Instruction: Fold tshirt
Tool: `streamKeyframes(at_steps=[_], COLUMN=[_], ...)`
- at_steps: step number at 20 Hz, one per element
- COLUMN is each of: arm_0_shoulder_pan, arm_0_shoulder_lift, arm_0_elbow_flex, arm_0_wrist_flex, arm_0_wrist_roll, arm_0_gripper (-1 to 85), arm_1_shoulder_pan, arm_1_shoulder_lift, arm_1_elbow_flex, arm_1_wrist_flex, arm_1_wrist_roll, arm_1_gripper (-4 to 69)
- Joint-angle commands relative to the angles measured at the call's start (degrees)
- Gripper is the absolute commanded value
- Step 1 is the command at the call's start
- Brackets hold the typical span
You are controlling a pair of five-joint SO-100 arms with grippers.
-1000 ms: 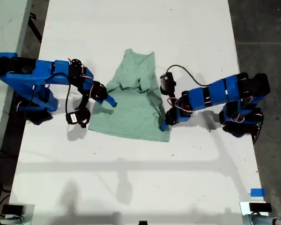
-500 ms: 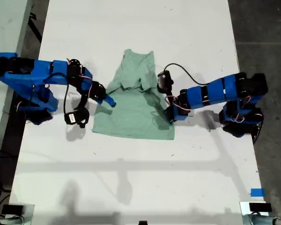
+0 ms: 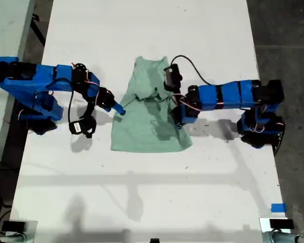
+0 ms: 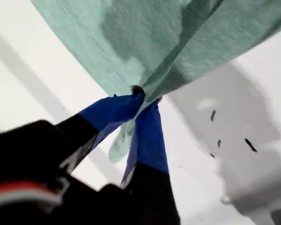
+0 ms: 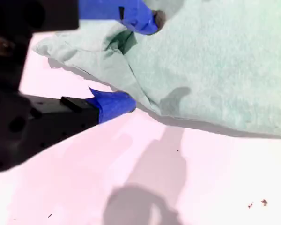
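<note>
My first hand [image 4: 141, 96] tight on the tshirt [image 4: 178, 37], arm [image 3: 223, 96] outstretched over it.

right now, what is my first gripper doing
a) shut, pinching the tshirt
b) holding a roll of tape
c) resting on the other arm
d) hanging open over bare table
a: in the first wrist view my first gripper has its blue tips closed together on a gathered fold of the tshirt.

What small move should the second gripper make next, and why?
Probably close my second gripper on the tshirt edge. Its jaws stand open with that edge between them, one finger above the cloth and one below, while my first gripper is shut on a fold, so only one side is held.
</note>
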Motion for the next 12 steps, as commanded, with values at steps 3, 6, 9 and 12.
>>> streamKeyframes(at_steps=[3, 6, 9, 12], arm_0_shoulder_pan=[0.5, 0.4, 0.4, 0.7], arm_0_shoulder_lift=[3.4, 3.4, 3.4, 3.8], arm_0_elbow_flex=[-0.7, -0.8, -1.0, -2.5], arm_0_wrist_flex=[-0.5, -0.5, 0.0, 3.2], arm_0_wrist_roll=[-0.7, -0.7, -0.7, -1.2], arm_0_gripper=[23.3, 23.5, 23.7, 24.2], arm_1_shoulder_pan=[-2.1, -3.7, -3.6, -3.3], arm_1_shoulder_lift=[-17.8, -20.3, -14.0, -3.9], arm_1_elbow_flex=[-20.8, -21.5, -22.0, -22.0], arm_1_wrist_flex=[-7.6, -9.9, -1.2, 9.0], arm_1_wrist_roll=[5.2, 6.1, 4.0, 1.8], arm_1_gripper=[2.2, 25.8, 36.0, 31.9])
